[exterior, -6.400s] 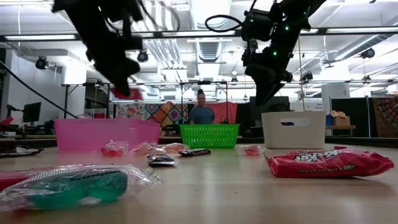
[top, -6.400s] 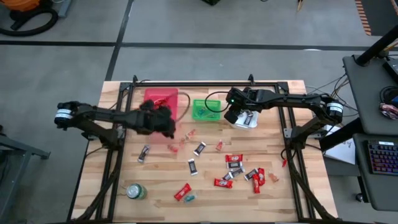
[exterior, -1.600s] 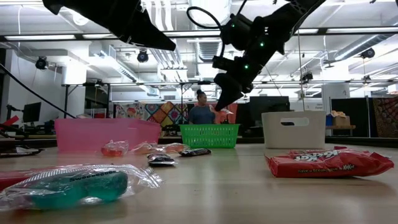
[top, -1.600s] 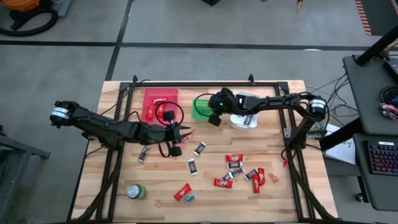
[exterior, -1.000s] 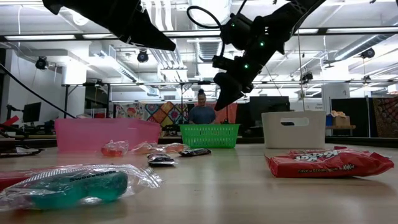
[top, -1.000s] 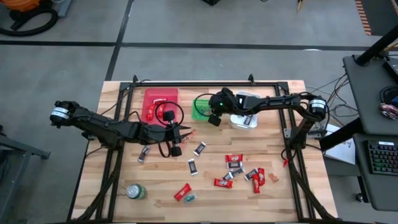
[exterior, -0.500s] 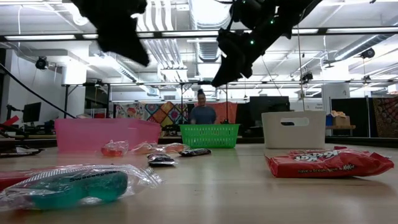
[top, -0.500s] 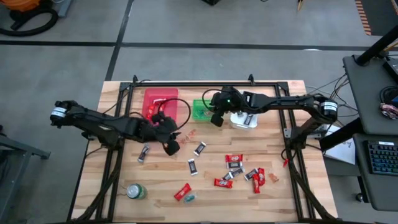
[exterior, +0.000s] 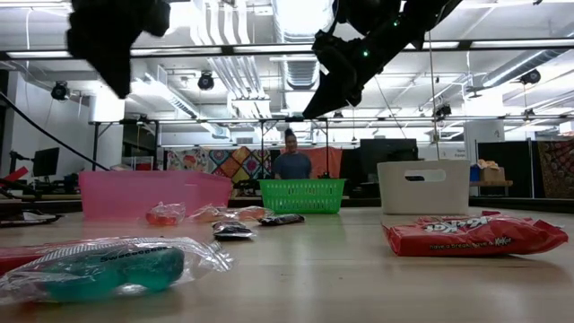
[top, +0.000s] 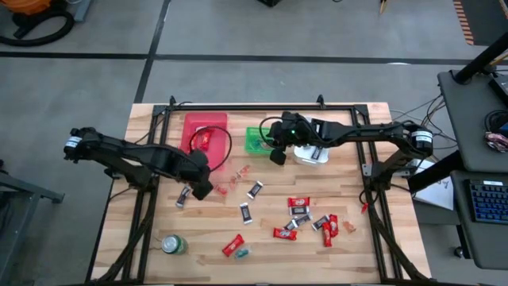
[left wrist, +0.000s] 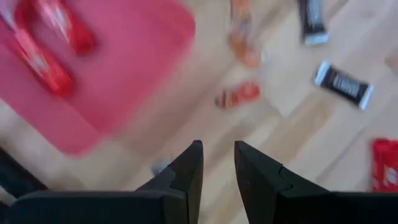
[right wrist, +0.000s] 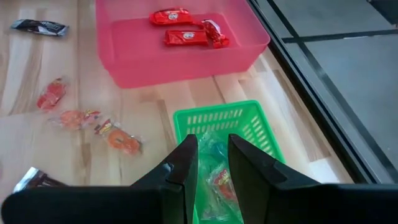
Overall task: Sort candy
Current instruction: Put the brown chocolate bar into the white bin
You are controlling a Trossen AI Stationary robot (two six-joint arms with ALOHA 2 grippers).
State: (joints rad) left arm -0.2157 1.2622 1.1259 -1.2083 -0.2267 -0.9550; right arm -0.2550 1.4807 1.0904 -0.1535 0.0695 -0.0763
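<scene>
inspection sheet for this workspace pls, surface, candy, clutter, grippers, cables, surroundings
surface: wooden table inside a dark frame, seen from above.
job's things: loose candy scattered across the middle and right of the table; red pieces lie in the pink bin; small wrapped sweets lie in the green basket; a white bin stands beside it.
clutter: a green can stands near the table's front left corner.
grippers: left gripper hangs above the table near the pink bin, fingers slightly apart, nothing between them; right gripper hangs over the green basket, fingers slightly apart, empty.
cables: a black cable loops off the left arm.
surroundings: a person stands behind the table.
</scene>
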